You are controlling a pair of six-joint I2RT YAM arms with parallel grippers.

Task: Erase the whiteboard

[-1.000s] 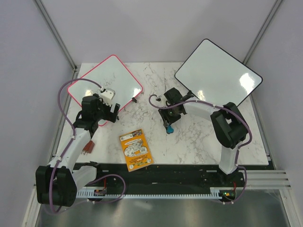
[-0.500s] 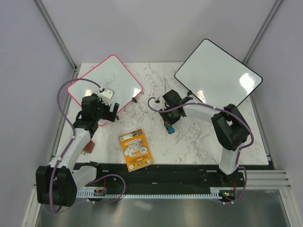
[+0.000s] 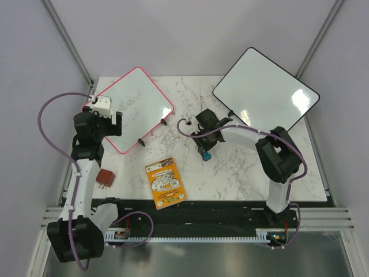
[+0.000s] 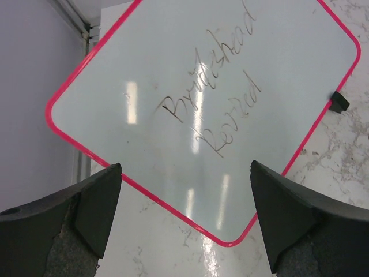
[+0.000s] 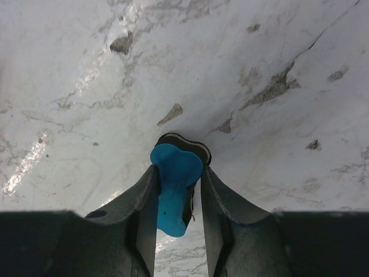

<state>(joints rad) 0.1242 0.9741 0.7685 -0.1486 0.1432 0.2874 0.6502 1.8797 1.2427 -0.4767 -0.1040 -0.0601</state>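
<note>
The pink-framed whiteboard (image 3: 135,104) lies at the table's back left, with faint handwriting showing on it in the left wrist view (image 4: 213,98). My left gripper (image 3: 112,121) hangs above the board's near-left edge, its jaws wide open and empty (image 4: 184,167). My right gripper (image 3: 206,151) is at mid-table, well to the right of the board, pointing down at the marble. It is shut on a blue eraser (image 5: 176,179) with a black felt pad, whose end touches the tabletop. The eraser (image 3: 207,156) also shows in the top view.
A larger black-framed whiteboard (image 3: 265,86) lies tilted at the back right. An orange card (image 3: 166,182) lies near the front centre and a small red-brown block (image 3: 105,178) at the front left. A black foot (image 4: 339,103) sticks out at the pink board's right edge.
My left arm has swung left and back from over the board's near part to its left edge, uncovering the handwriting. My right gripper has stayed almost still with the eraser.
</note>
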